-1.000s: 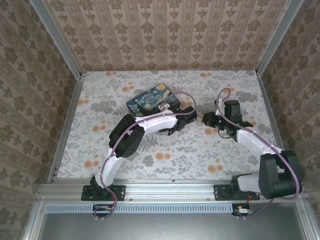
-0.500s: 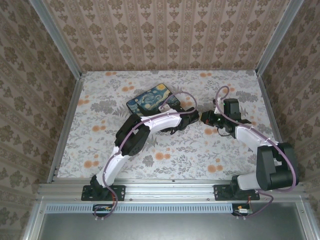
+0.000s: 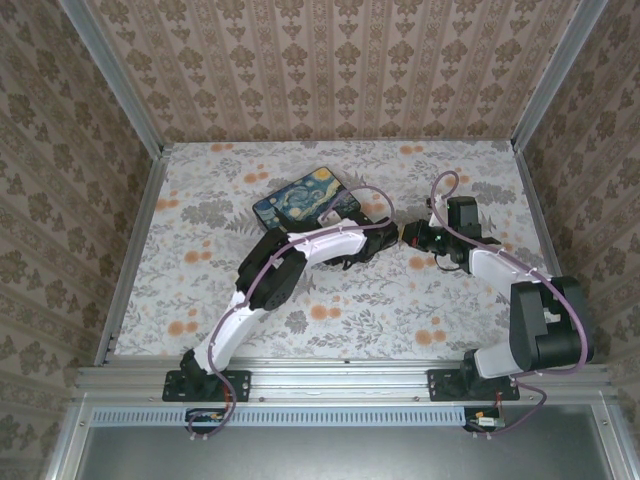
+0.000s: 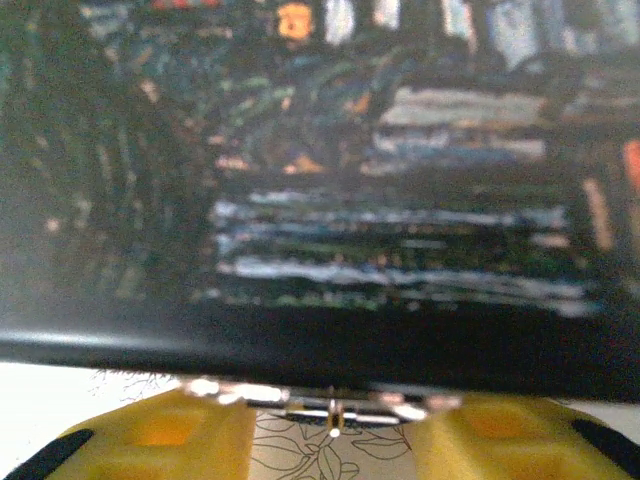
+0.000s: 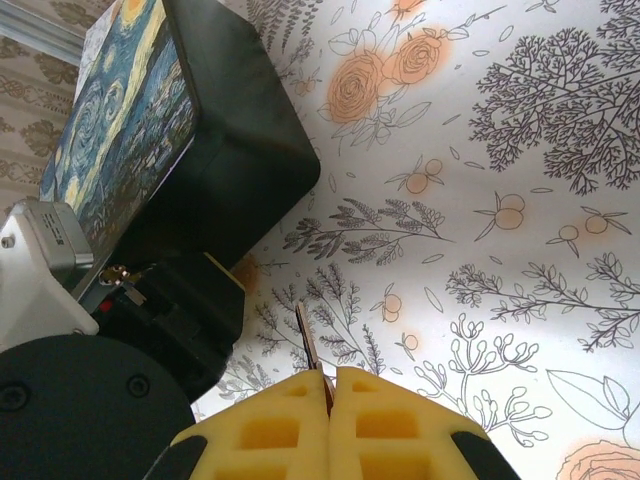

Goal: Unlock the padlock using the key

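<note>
Padlock (image 4: 333, 402): tiny metal item. It is blurring in the left wrist view, so its detail is not reading.

Location: it is sitting over the middle of the desk (image 3: 200, 300), just near of the painted box (image 3: 305, 198). It is showing as a thin bright metal piece bridging the tips of the left gripper (image 4: 333, 425).

Left fingers (image 4: 170, 435): these are standing narrowly apart and, by my judgement, still closing on the padlock between them. The blur is leaving this less than certain.

Key (image 5: 308, 345): a thin flat blade is sticking out edge-on from the right gripper (image 5: 328, 388), whose fingers (image 5: 270, 425) are pressing fully together on it. The blade is pointing toward the left gripper and standing apart from it.

Handling, judged:
- The padlock is likely behaving as a light, rigid, smooth piece, prone to twisting or slipping in the soft pads once the key is pushing in.
- The best hold is gripping across the flat faces of the body, leaving the shackle and keyhole end free.
- The key is looking stiff but thin, so it is needing a straight line into the keyhole, as side load is risking a pivot in the grip.
</note>
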Robot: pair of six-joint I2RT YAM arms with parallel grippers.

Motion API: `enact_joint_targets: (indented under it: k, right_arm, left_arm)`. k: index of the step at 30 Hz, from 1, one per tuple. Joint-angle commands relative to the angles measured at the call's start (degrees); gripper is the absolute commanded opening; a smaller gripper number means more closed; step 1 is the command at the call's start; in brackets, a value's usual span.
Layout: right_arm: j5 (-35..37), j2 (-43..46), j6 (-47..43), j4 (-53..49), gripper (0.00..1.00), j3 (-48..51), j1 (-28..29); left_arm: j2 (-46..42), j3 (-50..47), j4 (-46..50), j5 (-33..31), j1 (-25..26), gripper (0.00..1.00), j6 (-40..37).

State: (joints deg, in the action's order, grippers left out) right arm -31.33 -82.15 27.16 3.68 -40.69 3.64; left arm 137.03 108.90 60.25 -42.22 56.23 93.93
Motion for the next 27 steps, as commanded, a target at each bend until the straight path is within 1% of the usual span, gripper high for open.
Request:
enact_joint_targets:
  k: [1, 4, 7, 9, 11, 13, 17, 21, 27]
  right_arm:
    - [-1.30, 0.22, -0.12, 0.22, 0.00, -1.41, -0.21]
    - [-0.92, 1.07, -0.75, -1.01, 0.00, -1.50, -0.19]
    - [-0.66, 1.93, -1.13, -2.35, 0.00, -1.37, -0.21]
    - [-0.57, 2.02, -1.16, -3.34, 0.00, -0.84, -0.21]
    - [-0.71, 4.14, -0.76, -3.50, 0.00, 0.34, -0.21]
    - [-1.16, 4.85, 0.04, -3.34, 0.00, 1.54, -0.12]
    - [-1.07, 6.04, 0.44, -3.67, 0.00, 2.70, 0.36]
    - [-0.72, 7.37, 0.85, -5.30, 0.00, 2.96, 1.36]
    - [-0.59, 11.37, 1.38, -7.37, 0.00, 4.98, 5.91]
  left_arm:
    - [0.18, 0.91, 2.07, -2.24, -0.61, 0.37, 0.05]
    - [-1.44, -1.17, 0.17, -2.19, -0.77, 0.32, -2.31]
    - [-3.84, -4.48, -3.64, -1.37, -1.17, 0.27, -6.47]
    - [-6.49, -7.43, -6.97, -0.20, -1.38, 0.25, -10.04]
    - [-9.61, -11.01, -10.88, 2.06, -1.68, 0.23, -13.64]
    - [-13.19, -14.94, -14.26, 5.03, -2.18, 0.20, -16.66]
    - [-19.07, -20.25, -16.38, 10.31, -3.37, 0.16, -19.38]
    - [-24.79, -25.03, -19.05, 18.32, -5.23, 0.14, -22.63]
    - [-32.71, -29.82, -19.12, 30.46, -8.83, 0.12, -25.13]
